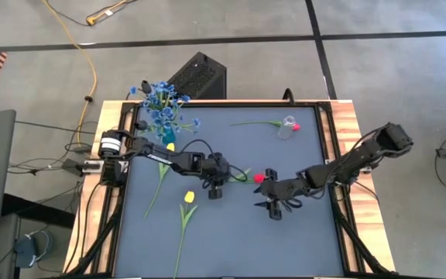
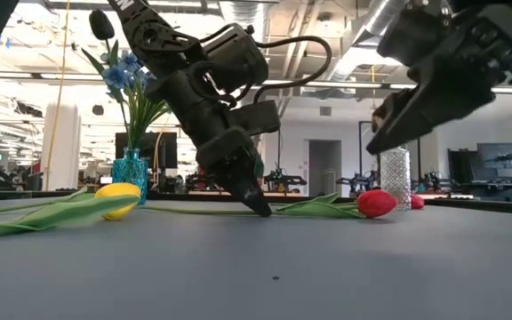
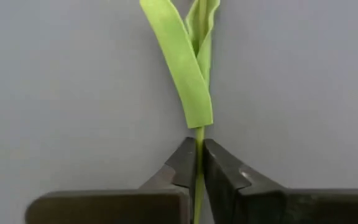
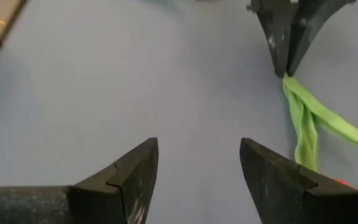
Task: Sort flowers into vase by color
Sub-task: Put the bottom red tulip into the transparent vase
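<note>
A red tulip (image 1: 259, 177) lies on the dark table, its green stem running left. My left gripper (image 1: 216, 184) is shut on that stem. My right gripper (image 1: 274, 206) hovers open just on the near side of the red blossom and touches nothing. Two yellow tulips (image 1: 190, 197) (image 1: 170, 146) lie flat at the table's left. Blue flowers (image 1: 163, 108) stand in a teal vase (image 2: 132, 169) at the far left corner. Another red tulip (image 1: 295, 126) lies with its blossom at a clear vase (image 1: 286, 127) near the far edge. My left gripper pinches the red tulip's thin stem (image 3: 199, 171) between its two fingers, just below the leaves (image 3: 190, 74). The fingers come from above, slanting down, their tips at the table (image 2: 258, 206). The tulip lies on the table, blossom (image 2: 376, 203) to the right.
A black box (image 1: 200, 75) stands beyond the table's far edge. Wooden rails (image 1: 347, 124) run along the table's sides. Bare grey table surface (image 1: 231, 240) stretches toward the near edge.
</note>
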Available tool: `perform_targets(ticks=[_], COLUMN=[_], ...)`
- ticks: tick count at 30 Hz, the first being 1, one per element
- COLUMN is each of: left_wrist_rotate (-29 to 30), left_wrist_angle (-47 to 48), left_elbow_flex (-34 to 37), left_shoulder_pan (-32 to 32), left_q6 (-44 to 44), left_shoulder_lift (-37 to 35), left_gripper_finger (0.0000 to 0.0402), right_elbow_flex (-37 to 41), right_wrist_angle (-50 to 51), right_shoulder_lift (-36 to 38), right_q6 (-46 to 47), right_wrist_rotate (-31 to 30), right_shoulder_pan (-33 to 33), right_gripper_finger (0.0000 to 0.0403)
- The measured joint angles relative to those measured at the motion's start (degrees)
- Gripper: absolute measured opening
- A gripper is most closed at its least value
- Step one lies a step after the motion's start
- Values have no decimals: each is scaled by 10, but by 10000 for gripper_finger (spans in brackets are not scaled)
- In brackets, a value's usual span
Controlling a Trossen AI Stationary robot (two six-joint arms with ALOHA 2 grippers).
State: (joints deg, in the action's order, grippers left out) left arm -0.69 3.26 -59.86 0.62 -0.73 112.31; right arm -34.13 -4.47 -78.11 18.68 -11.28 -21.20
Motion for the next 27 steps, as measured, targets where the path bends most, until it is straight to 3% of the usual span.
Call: perform_targets(ticks=[6,13,17,21,27], left_wrist_rotate=[10,138,189,178,135], left_wrist_angle=[40,53,25,-12,-131], left_elbow_flex=[5,5,4,4,17], left_shoulder_pan=[-14,-23,-23,-27,-66], left_q6=[14,33,40,27,24], left_shoulder_lift=[-62,-167,-227,-282,-326], left_gripper_finger=[1,0,0,0,0], right_elbow_flex=[0,-1,-1,-1,-1], right_wrist_angle=[-43,-133,-128,-138,-276], right_shoulder_lift=[20,28,29,9,-38], right_q6=[4,-1,-10,-43,-151], right_wrist_rotate=[6,68,32,-37,-43], right_shoulder_pan=[-18,-61,-71,-63,-20], right_gripper_finger=[254,254,254,254,254])
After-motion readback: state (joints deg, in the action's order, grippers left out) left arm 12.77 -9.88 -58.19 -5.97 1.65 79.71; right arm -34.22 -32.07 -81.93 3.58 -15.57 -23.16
